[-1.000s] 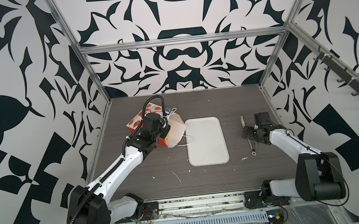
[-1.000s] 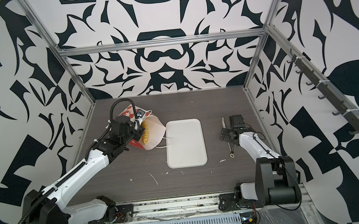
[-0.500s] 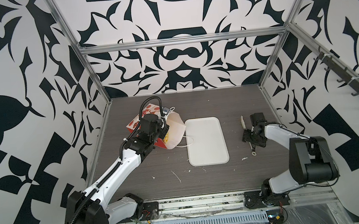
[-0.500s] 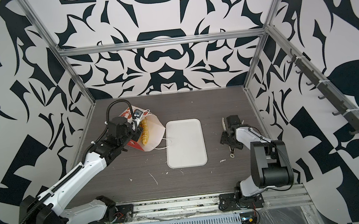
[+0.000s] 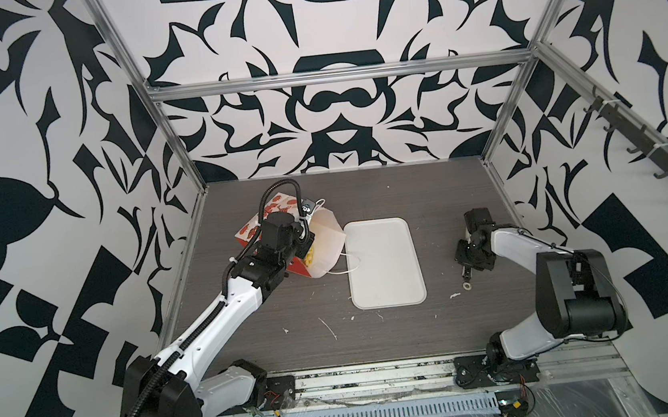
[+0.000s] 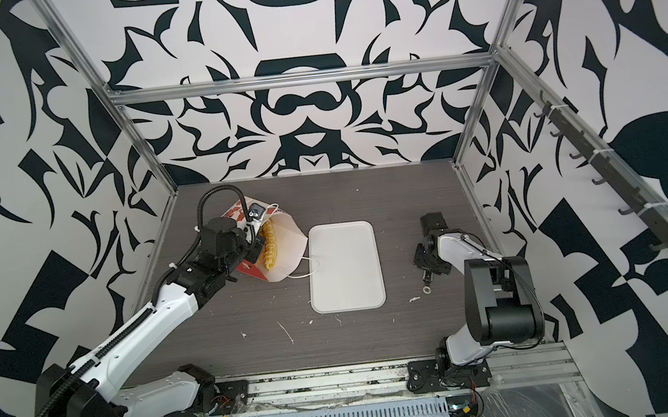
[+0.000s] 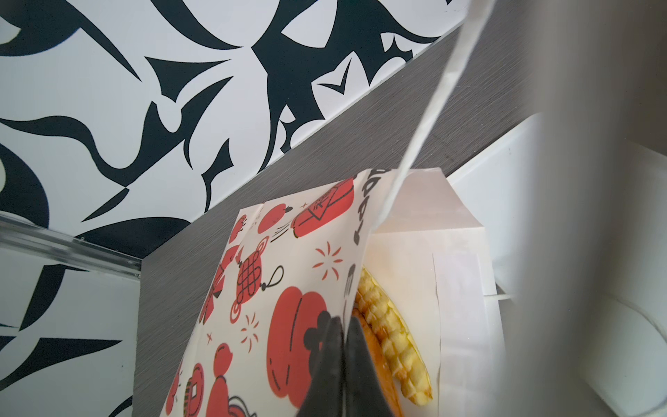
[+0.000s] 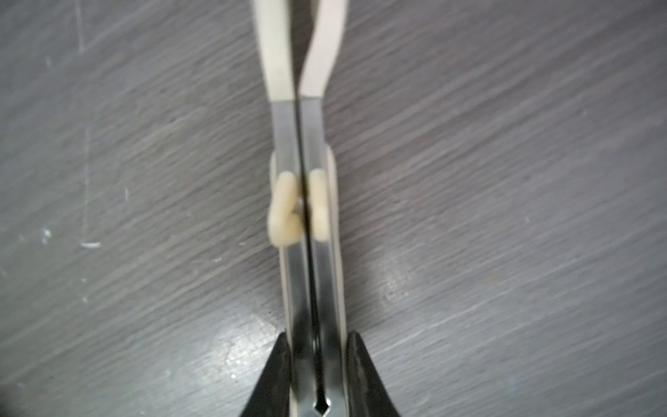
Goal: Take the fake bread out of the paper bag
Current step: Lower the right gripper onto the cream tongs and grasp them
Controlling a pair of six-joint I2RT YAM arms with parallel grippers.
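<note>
bag check for you: the paper bag (image 5: 328,235) is lying on its side on the table (image 5: 427,192), just beside the left edge of the white tray (image 5: 383,263), with its mouth gaping toward the tray. your left gripper (image 7: 342,326) is clenched on the printed upper wall of the bag right at the mouth, one finger outside the paper and one inside. the fake bread (image 7: 389,325) is in the bag, sitting at the mouth: the left wrist view shows a yellow ridged piece with a browner one tucked against it, and you can't tell how many more are deeper in. one white cord handle (image 5: 350,262) trails over the tray's edge. your right gripper (image 8: 319,341) is on the far side of the tray, down low over the table, squeezed tight around a pair of metal tongs (image 8: 287,137) with cream tips, the two tong arms pressed together
</note>
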